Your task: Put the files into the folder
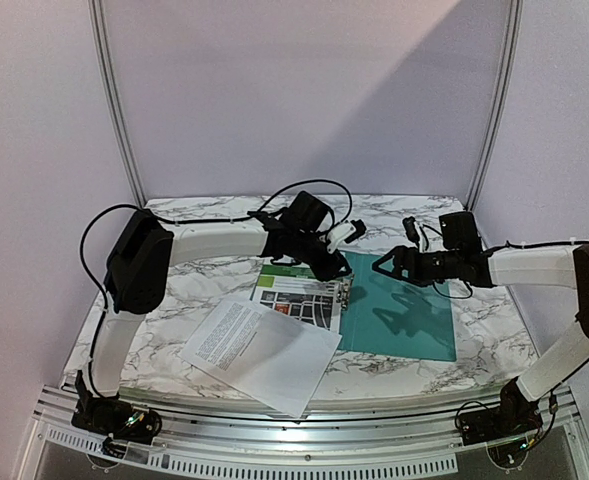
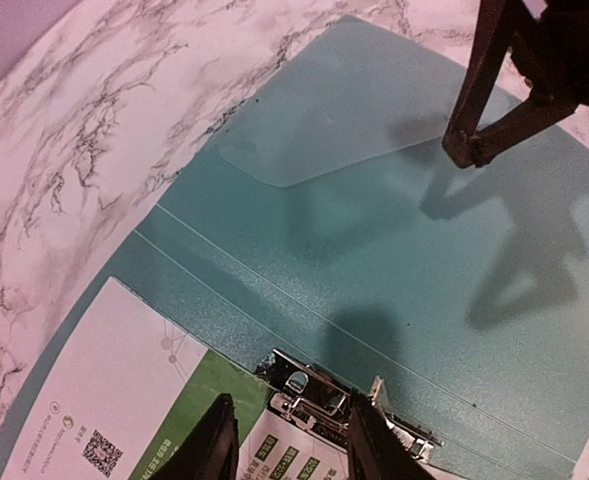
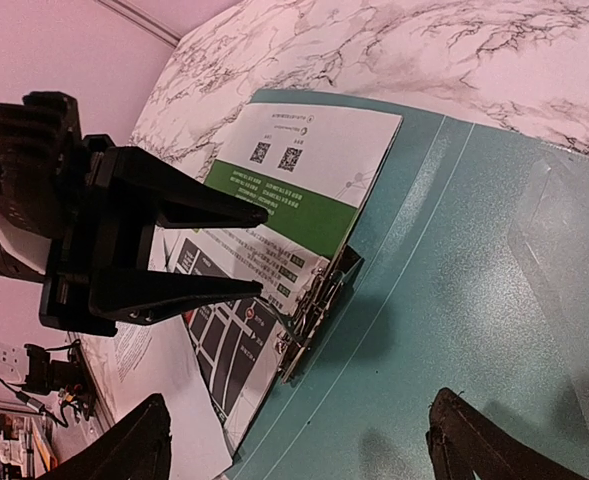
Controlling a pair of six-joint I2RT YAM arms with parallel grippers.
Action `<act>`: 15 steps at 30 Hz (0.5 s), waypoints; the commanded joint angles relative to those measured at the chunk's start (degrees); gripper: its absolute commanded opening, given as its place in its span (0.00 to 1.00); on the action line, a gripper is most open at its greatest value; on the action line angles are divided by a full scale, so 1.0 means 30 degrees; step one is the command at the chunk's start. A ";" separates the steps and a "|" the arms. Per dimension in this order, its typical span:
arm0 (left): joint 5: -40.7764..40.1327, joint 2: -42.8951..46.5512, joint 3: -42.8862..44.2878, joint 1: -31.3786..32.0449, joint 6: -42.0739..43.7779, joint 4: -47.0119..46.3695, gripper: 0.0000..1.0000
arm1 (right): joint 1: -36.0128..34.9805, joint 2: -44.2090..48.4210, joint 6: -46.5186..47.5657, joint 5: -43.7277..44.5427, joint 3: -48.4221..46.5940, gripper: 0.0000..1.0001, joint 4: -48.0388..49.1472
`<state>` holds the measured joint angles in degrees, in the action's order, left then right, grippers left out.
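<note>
The teal folder lies open on the marble table. The file with the green header rests on the folder's left half, its edge tucked under the metal clip at the spine. The white text file lies on the table in front, overlapping that sheet's corner. My left gripper hangs low over the clip, its jaws partly apart on either side of the clip's lever; the right finger is against it and the left one stands clear. My right gripper hovers wide open above the folder's bare right half, holding nothing.
A clear pocket is set into the folder's inner face. Black cables loop over the back of the table. A metal frame rail runs along the table's near edge, and pale walls close in on both sides.
</note>
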<state>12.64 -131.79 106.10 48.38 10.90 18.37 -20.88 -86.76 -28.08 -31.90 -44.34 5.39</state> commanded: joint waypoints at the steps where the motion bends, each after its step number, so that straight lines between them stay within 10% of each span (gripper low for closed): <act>1: 0.0510 -0.0324 0.0665 -0.0131 -0.0143 0.0232 0.36 | -0.0029 -0.0586 -0.0236 -0.0440 0.0292 0.88 0.0666; 15: 0.1308 -0.0668 0.0838 -0.0171 -0.0797 0.0068 0.33 | -0.0113 -0.1129 -0.0325 -0.0608 0.0279 0.84 0.0950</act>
<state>15.18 -131.81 107.13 48.36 9.43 18.31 -20.99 -88.92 -28.56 -32.80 -44.25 7.01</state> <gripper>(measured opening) 0.340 0.855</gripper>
